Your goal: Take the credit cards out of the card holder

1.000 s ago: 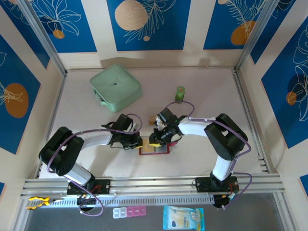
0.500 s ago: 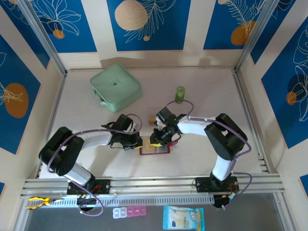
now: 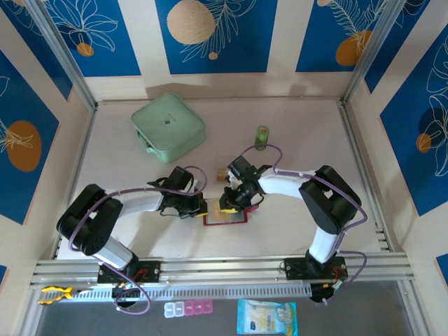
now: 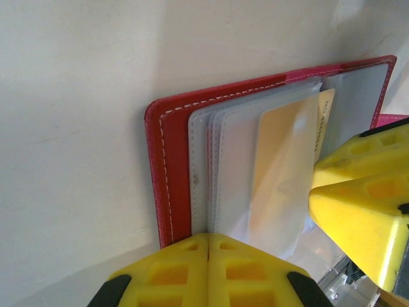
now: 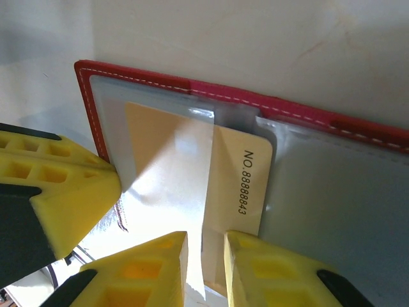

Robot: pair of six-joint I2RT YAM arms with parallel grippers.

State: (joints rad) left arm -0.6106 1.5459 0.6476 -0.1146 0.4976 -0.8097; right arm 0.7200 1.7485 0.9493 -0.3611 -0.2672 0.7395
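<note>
The red card holder [image 3: 225, 218] lies open on the bench [image 3: 301, 133], near the front, between the two hands. The left hand [image 4: 208, 246] has its fingers pressed tight together. It rests on the edge of the card holder, by the clear sleeves [image 4: 223, 173]. The right hand [image 5: 204, 249] is partly open, and its fingers are at the end of a tan credit card [image 5: 238, 185]. That card sticks partway out of its sleeve.
</note>
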